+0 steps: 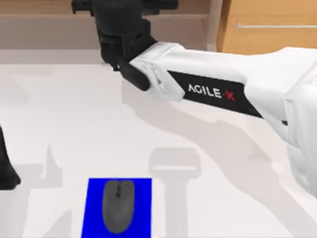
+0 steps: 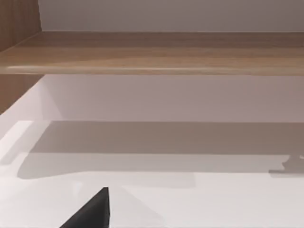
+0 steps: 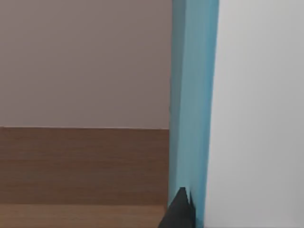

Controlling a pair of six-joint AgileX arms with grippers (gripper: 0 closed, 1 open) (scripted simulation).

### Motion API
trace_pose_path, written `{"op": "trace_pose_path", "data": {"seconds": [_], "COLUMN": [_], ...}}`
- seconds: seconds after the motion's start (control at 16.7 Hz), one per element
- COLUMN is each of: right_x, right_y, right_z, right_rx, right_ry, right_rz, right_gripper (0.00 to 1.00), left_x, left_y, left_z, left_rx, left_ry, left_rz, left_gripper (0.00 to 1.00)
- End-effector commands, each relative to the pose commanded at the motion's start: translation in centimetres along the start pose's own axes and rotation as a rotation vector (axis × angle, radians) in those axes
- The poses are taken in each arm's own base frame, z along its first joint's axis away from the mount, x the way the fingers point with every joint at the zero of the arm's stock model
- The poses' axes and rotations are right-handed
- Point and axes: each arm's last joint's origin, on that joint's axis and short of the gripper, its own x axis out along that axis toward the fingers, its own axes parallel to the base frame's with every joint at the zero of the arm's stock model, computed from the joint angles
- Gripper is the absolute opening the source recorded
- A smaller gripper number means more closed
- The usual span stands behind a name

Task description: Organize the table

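- The white counter [image 1: 74,124] spreads across the top view, running back to a wooden shelf [image 1: 49,20] at the far edge.
- The right arm [image 1: 213,91], white with AGILE-X lettering, reaches from the right side across the counter to the far middle.
- Its black wrist sits at the shelf, and the right tool [image 3: 180,209] is at the shelf. In the right wrist view a dark fingertip [image 3: 182,213] lies against a tall light-blue slab [image 3: 192,95], with a wood surface [image 3: 80,166] beside it. I cannot tell whether this tool is apart or together.
- The left arm [image 1: 6,168] is parked at the counter's left edge. A dark tip of the left tool [image 2: 92,211] shows in the left wrist view, over the counter; its state I cannot tell.
- A blue mat [image 1: 143,208] lies at the near edge, left of centre, with a grey mouse [image 1: 118,206] resting on it.
- A wood cabinet [image 1: 267,25] with a silver handle stands at the far right.
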Motion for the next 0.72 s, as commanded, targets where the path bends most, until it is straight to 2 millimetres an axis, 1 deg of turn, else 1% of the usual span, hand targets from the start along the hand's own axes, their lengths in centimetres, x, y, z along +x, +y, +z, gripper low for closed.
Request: {"op": "trace_pose_path", "data": {"seconds": [0.06,0.24,0.36,0.54,0.72], "right_x": [0.3,0.1,-0.3,-1.6,-3.5], "right_y": [-0.2,-0.4,-1.3,-3.5,-6.8], "right_z": [-0.2,0.1,0.4,1.0,1.4], "right_rx": [-0.001,0.005,0.020,0.052,0.107], "right_ry": [0.003,0.003,0.010,0.032,0.065], "right_rz": [-0.003,0.007,0.038,0.114,0.210], "right_gripper": [0.00,0.00,0.00,0.00,0.00], "left_x": [0.0,0.0,0.0,0.0,0.0], "left_y": [0.0,0.0,0.0,0.0,0.0], "left_z": [0.0,0.0,0.0,0.0,0.0], "left_rx": [0.000,0.000,0.000,0.000,0.000], "left_ry": [0.000,0.000,0.000,0.000,0.000], "left_rz": [0.000,0.000,0.000,0.000,0.000], "left_gripper": [1.00,1.00,1.00,1.00,1.00]}}
